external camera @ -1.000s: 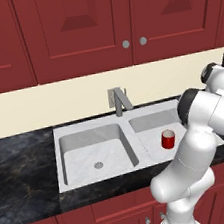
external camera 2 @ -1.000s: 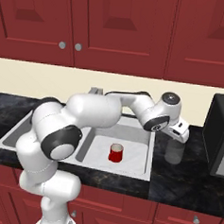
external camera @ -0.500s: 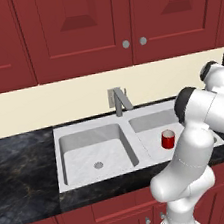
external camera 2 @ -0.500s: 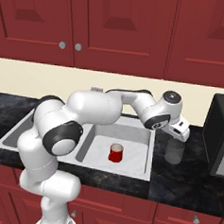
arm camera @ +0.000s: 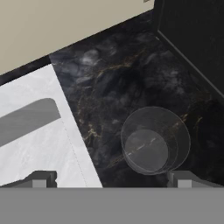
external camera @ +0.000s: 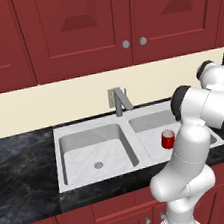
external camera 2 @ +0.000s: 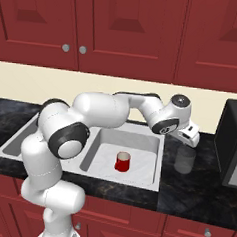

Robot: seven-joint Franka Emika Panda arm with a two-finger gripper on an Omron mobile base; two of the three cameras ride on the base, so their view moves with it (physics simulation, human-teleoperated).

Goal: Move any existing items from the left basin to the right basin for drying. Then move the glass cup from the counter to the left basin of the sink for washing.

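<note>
Looking down the hand view, gripper (arm camera: 109,178) open wide, only its two tips visible, rest cut off by frame bottom. Glass cup (arm camera: 155,140) just above them on the black desk (arm camera: 131,83), beside the sink (arm camera: 39,144) rim, not touching. Cup is grey, translucent, faint; stands upright, mouth up, long axis vertical. Red cup (external camera 2: 122,161) upright in right basin (external camera 2: 138,147); left basin (external camera: 92,152) partly hidden by arm in right base view. Dark appliance (external camera 2: 233,143) cropped at edge.
</note>
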